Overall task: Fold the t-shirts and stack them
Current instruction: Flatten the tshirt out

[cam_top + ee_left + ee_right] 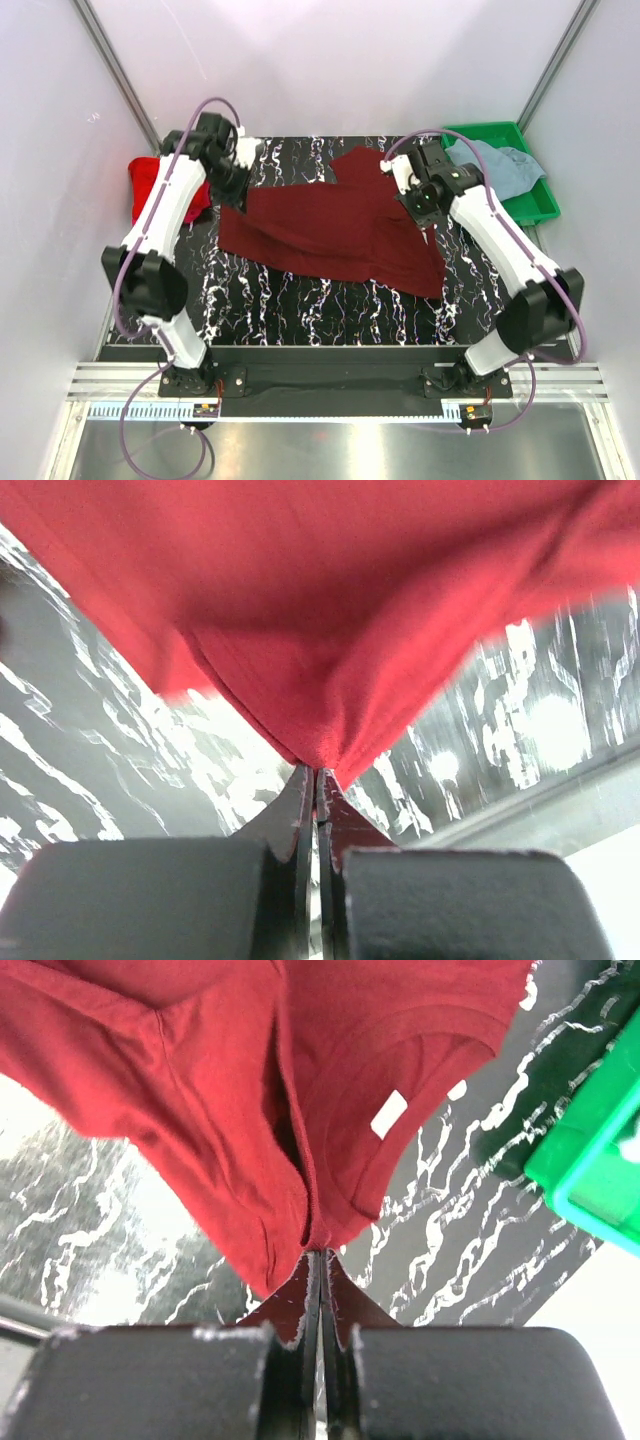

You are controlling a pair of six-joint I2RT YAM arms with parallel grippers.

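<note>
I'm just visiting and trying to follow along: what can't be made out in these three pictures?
- Top view: bright red cloth t-shirt, far left, partly behind the left arm; folded or not, unclear.
- Top view: dusty grey-blue cloth t-shirt bunched in the green plastic tray; its shape is unreadable.
- Right wrist view: white label inside the dark maroon cloth t-shirt, too small to read.
- Left wrist view: that shirt's edges are blurred.
</note>
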